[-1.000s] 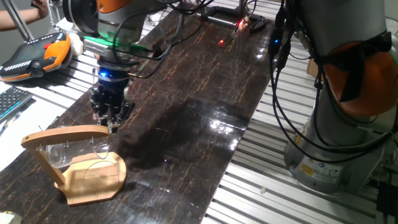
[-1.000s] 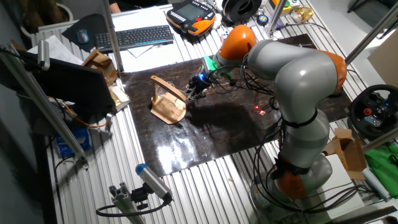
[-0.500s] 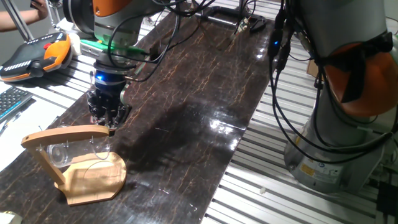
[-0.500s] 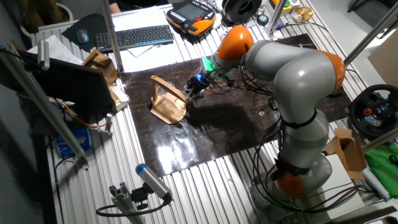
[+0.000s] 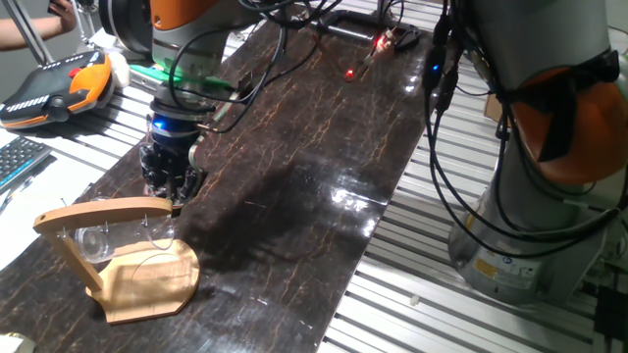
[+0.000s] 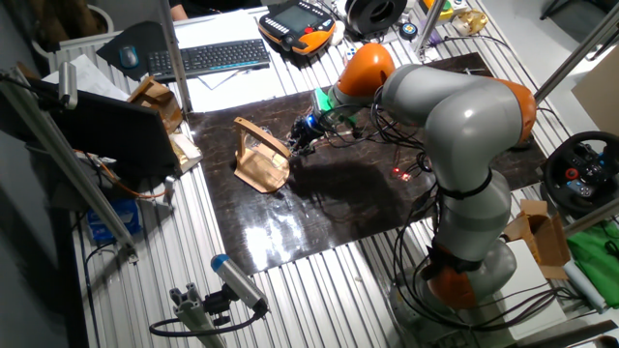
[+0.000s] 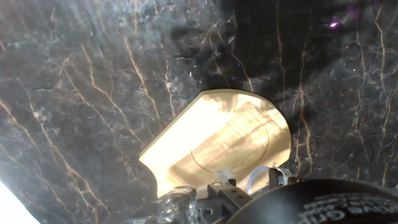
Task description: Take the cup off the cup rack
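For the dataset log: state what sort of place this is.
Likely a robotics lab: a slotted aluminium bench carrying a keyboard, an orange teach pendant and a steering-wheel controller around the robot arm.

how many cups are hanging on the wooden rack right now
1. The cup, clear glass, hangs under the top bar of the cup rack, near its slanted post. The glass is hard to see, so another could be hidden, but no second one shows.

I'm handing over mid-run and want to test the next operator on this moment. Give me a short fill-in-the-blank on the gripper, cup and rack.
1. The cup hangs under the top bar of the ____ cup rack.
2. The gripper holds ____.
3. The cup is made of clear ____.
4. The rack stands on a dark ____-patterned tabletop.

Missing words: wooden; nothing; glass; marble
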Robot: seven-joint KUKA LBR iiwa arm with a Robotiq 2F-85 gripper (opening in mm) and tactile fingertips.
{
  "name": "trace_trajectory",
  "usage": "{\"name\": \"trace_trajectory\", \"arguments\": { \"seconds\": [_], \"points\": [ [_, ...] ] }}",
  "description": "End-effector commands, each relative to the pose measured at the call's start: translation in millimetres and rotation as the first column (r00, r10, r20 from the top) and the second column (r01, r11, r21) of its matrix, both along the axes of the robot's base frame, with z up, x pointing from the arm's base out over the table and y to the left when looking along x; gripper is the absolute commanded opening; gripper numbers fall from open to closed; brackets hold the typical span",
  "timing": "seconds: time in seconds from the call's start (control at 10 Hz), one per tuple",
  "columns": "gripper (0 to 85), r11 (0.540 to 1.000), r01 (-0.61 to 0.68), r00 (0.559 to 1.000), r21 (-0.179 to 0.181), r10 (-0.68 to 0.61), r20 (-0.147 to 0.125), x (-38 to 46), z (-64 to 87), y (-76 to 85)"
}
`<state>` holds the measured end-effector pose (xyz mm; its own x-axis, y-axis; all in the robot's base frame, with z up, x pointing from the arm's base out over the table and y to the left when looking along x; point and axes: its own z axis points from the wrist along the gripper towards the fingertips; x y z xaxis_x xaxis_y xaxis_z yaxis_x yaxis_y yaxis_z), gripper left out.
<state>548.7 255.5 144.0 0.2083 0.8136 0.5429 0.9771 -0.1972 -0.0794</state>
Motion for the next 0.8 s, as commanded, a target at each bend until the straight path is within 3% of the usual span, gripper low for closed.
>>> {"name": "trace_trajectory", "arguments": {
  "seconds": [0.0, 0.3, 0.7],
  "points": [
    [36.3, 1.0, 0.011, 1.0, 0.006, -0.011, -0.003, 0.4, -0.7, 0.0],
    [34.7, 0.999, 0.036, 0.999, 0.033, -0.036, -0.011, 1.1, -2.7, -0.1],
    [27.0, 0.998, 0.055, 0.998, 0.042, -0.055, 0.001, 1.9, -2.3, 1.4]
  ]
}}
